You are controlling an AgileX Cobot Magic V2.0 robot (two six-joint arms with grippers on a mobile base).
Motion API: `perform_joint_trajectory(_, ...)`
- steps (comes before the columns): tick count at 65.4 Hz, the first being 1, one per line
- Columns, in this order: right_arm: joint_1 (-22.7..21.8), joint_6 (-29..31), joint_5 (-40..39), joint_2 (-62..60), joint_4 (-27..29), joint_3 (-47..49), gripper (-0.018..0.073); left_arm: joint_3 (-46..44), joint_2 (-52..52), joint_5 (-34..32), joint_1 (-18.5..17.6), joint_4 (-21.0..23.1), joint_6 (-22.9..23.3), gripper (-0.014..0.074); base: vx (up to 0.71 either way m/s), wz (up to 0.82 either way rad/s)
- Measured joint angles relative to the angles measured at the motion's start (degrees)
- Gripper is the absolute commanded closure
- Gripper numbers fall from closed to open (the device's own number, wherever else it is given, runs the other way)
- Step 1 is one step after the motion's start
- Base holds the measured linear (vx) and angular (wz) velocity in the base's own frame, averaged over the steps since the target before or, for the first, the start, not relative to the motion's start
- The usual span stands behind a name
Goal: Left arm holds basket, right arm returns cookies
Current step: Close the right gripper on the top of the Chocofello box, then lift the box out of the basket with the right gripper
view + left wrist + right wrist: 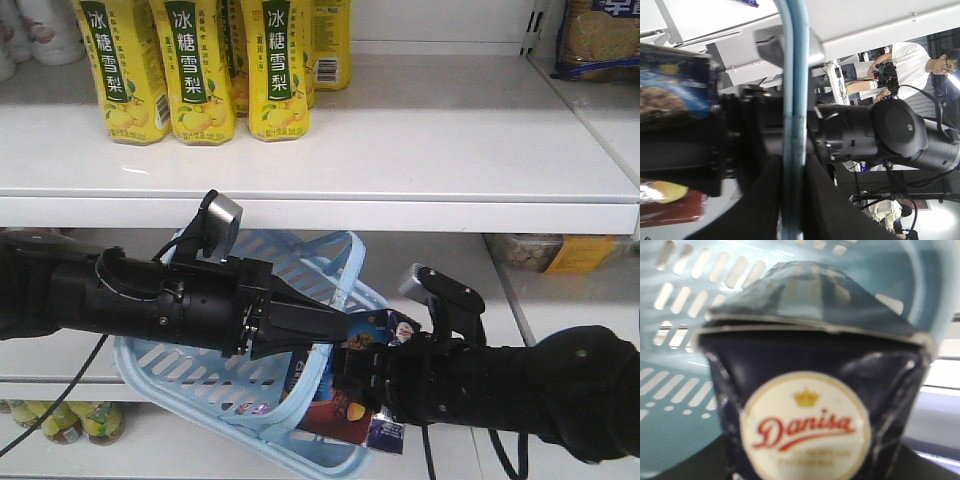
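Left claw point(343, 325) clenched on basket point(165, 375) | right claw point(372, 372) grasping cookies point(805, 425) | advised: draw cookies toward 3 o'clock, clearing basket

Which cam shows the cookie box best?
Right wrist: the cookie box fills the frame, its Danisa oval logo readable. Front view shows only parts of it around the right gripper, at the basket. Left wrist catches a blurred slice at the frame's left edge.
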State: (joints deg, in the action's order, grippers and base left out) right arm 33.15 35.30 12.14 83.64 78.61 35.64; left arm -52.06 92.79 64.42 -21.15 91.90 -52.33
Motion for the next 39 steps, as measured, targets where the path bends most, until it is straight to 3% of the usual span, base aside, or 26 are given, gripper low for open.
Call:
perform_joint_trajectory(19, 0.00, 0.22, -1.16, -12.84, -0.40, -5.45, 0.0333, 0.00, 0.00, 0.00, 0.00, 0.00, 0.00, 0.0602, 0.00, 0.00)
perform_joint_trajectory(39, 0.00, -1.56, -0.52, -27.78, -9.00, -7.28, 0.0333, 0.00, 0.00, 0.06, 0.00, 0.00, -0.05, 0.0602, 0.00, 0.00)
